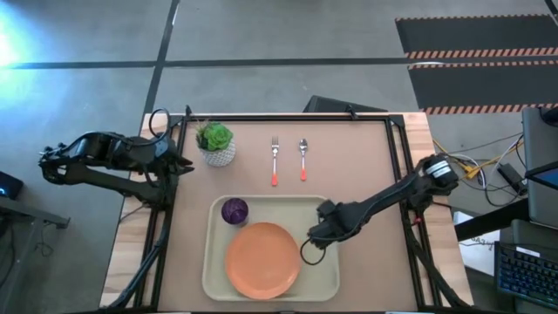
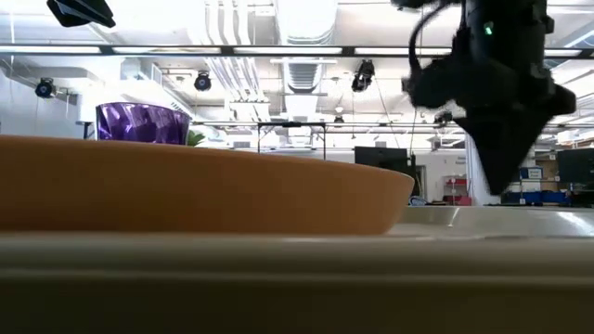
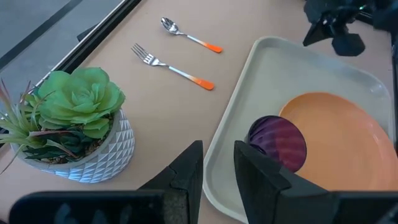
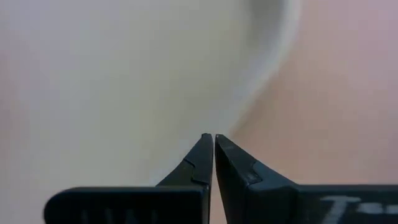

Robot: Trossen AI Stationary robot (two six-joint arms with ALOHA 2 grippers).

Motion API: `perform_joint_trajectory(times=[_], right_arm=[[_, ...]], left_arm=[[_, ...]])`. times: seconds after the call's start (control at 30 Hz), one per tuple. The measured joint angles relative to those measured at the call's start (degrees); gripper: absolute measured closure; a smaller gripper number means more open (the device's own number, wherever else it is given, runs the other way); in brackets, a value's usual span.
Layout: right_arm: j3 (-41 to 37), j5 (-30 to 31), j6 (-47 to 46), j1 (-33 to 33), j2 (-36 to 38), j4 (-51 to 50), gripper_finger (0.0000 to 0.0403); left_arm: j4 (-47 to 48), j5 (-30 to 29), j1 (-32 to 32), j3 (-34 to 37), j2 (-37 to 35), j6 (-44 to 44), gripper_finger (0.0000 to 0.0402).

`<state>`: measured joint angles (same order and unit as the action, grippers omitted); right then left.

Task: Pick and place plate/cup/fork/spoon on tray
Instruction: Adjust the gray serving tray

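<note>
The cream tray (image 1: pixel 209 262) lies at the table's near middle. The orange plate (image 1: pixel 261 259) lies flat in it, and the purple cup (image 1: pixel 234 210) stands upright in its far left corner. The fork (image 1: pixel 275 161) and the spoon (image 1: pixel 302 160) lie side by side on the table beyond the tray, orange-red handles toward it. My right gripper (image 1: pixel 312 237) is shut and empty, pointing down over the tray floor just right of the plate; its tips (image 2: pixel 501 186) seem slightly above the floor. My left gripper (image 3: pixel 217 146) waits at the table's left edge, fingers a little apart.
A white pot with a green plant (image 1: pixel 216 144) stands at the far left, between my left gripper and the fork. A black frame runs along the table's edges (image 1: pixel 397 148). Bare table lies right of the tray and around the cutlery.
</note>
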<state>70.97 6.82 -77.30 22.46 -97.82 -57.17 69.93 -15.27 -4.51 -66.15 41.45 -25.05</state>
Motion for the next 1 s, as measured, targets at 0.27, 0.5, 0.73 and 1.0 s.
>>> perform_joint_trajectory(times=[0.27,0.5,0.73,1.0], right_arm=[[-0.47,0.81,2.14,0.02,-1.3,10.77,0.0394],[-0.87,-0.55,3.13,0.13,-4.84,11.01,0.0394],[-3.95,-1.08,3.34,0.13,-4.29,10.71,0.0394],[-8.91,-1.29,1.56,0.13,-0.51,9.96,0.0394]], left_arm=[[-0.22,0.0,0.0,0.02,0.28,-0.03,0.0329],[-0.42,0.0,0.0,0.02,0.39,-0.01,0.0329],[-0.42,0.0,0.0,0.02,0.39,-0.03,0.0329],[-0.42,0.0,0.0,0.02,0.39,-0.12,0.0329]])
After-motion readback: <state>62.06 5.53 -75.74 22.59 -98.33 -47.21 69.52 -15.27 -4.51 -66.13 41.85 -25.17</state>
